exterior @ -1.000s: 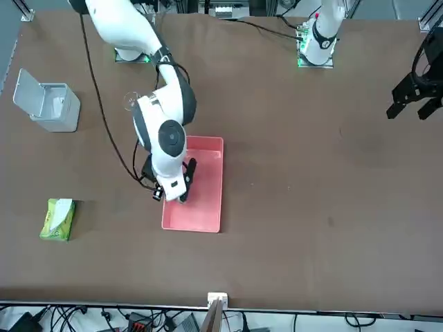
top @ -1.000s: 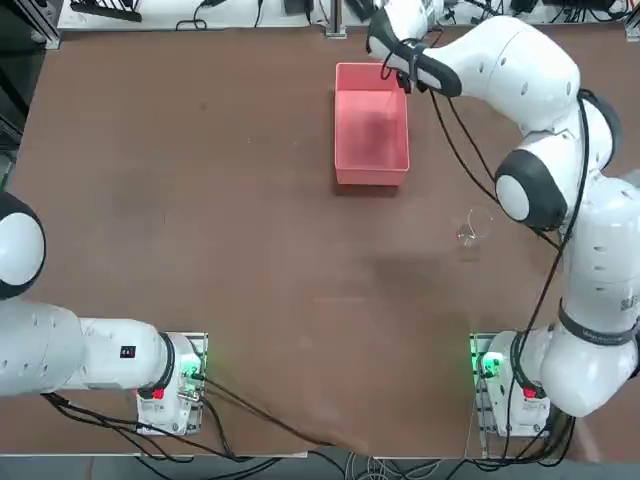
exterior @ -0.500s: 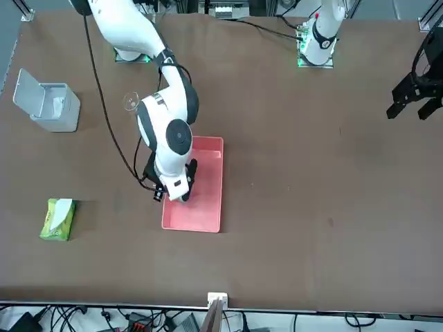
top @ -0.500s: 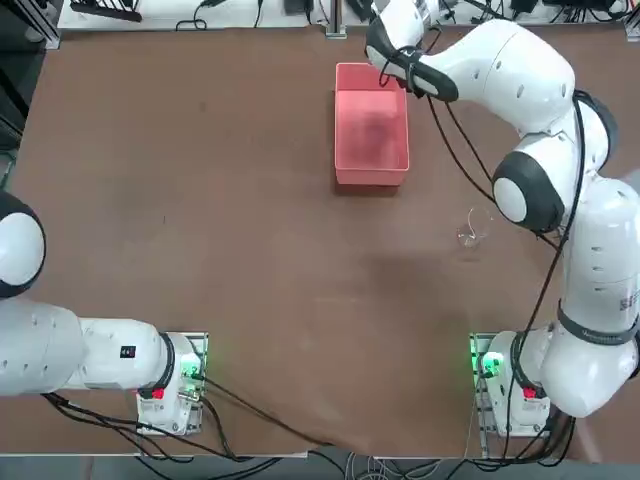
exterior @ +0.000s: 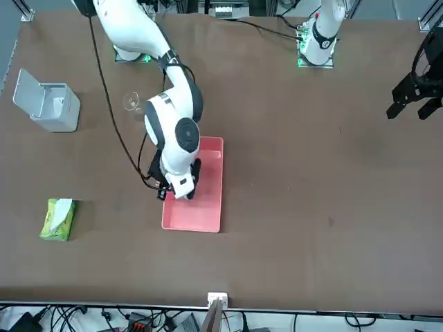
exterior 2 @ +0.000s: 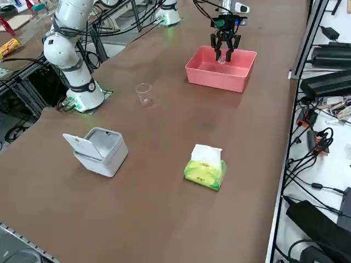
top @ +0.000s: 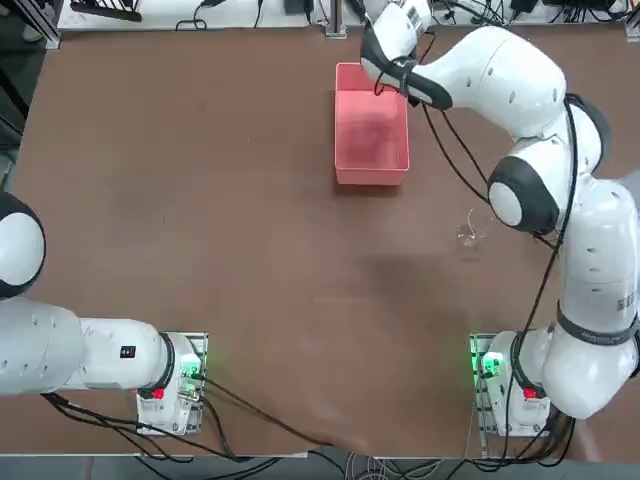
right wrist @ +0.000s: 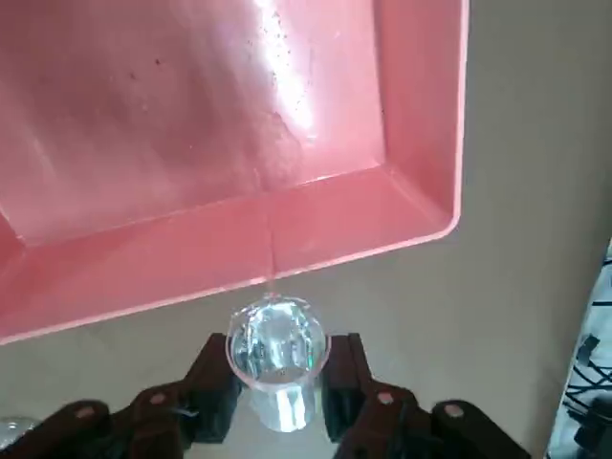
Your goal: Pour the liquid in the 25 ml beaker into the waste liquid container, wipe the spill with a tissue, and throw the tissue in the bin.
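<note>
Clearly, the 25 ml beaker (right wrist: 278, 356) is clamped between the fingers of the right gripper (right wrist: 277, 382), which is held above one side of the pink tray (top: 371, 160), at its rim. Nothing solid is seen on the tray's glossy floor, and clear liquid is seen in the small glass. A larger clear beaker (exterior 2: 144, 93), a grey bin (exterior 2: 101, 151) with its lid raised and a yellow-green tissue pack (exterior 2: 205, 171) are set well apart on the brown table (top: 250, 250).
</note>
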Robot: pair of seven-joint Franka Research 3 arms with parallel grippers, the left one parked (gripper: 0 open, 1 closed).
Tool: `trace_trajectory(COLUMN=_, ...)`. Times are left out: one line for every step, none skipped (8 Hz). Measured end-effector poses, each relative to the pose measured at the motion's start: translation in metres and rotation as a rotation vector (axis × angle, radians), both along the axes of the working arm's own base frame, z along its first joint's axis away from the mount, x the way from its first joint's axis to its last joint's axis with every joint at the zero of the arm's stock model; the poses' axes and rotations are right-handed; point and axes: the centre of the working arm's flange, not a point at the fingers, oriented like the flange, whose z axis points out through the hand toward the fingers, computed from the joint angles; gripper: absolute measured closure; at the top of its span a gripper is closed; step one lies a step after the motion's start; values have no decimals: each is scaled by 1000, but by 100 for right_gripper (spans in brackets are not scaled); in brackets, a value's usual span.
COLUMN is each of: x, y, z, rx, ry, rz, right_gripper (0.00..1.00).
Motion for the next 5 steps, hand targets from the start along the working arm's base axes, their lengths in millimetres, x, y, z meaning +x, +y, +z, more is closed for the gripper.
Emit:
trace_trajectory(x=-3, y=5, z=-2, rx=-12, ry=-6, rz=9, right_gripper=53)
trace_trajectory(x=-6, y=10, z=-5, rx=-25, ry=-11, rz=21, right_gripper=53)
trace_trajectory(x=-8, y=15, z=-8, rx=-35, ry=-16, rz=28, right_gripper=53)
trace_trajectory(x=-11, y=20, z=-11, rx=-48, ry=-22, rz=36, right_gripper=53)
trace_trajectory(x=-13, y=24, z=-14, rx=-58, ry=-28, rz=38, right_gripper=53)
